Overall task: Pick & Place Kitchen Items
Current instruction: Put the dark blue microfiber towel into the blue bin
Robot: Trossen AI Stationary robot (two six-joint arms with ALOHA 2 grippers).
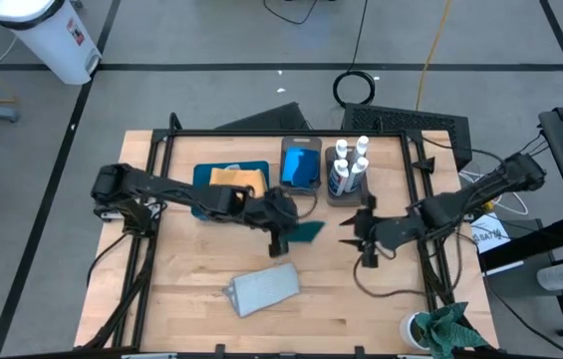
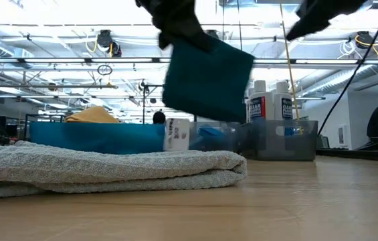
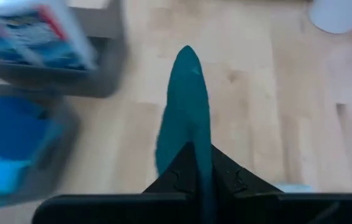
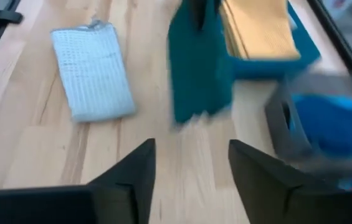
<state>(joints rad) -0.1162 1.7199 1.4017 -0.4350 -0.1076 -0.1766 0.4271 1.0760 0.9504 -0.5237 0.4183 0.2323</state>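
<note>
Now left gripper (image 1: 279,237) clamped on dark teal cloth (image 1: 306,232), lifted mid-table; right gripper (image 1: 358,237) spread, empty; thin pinch, possible slip.

Dark teal cloth (image 1: 308,232) hanging; grey cloth (image 1: 264,289) flat

In the low view, the two dark arms are cut off by the top edge. The hanging dark teal folded cloth (image 2: 207,79) hides part of the small white bottles with blue labels (image 2: 269,102). In the left wrist view, the grey-brown rectangular bin (image 3: 51,59) is blurred and its contents cannot be told. In the right wrist view, another grey-brown bin (image 4: 325,127) is also blurred and cut by the edge.
</note>
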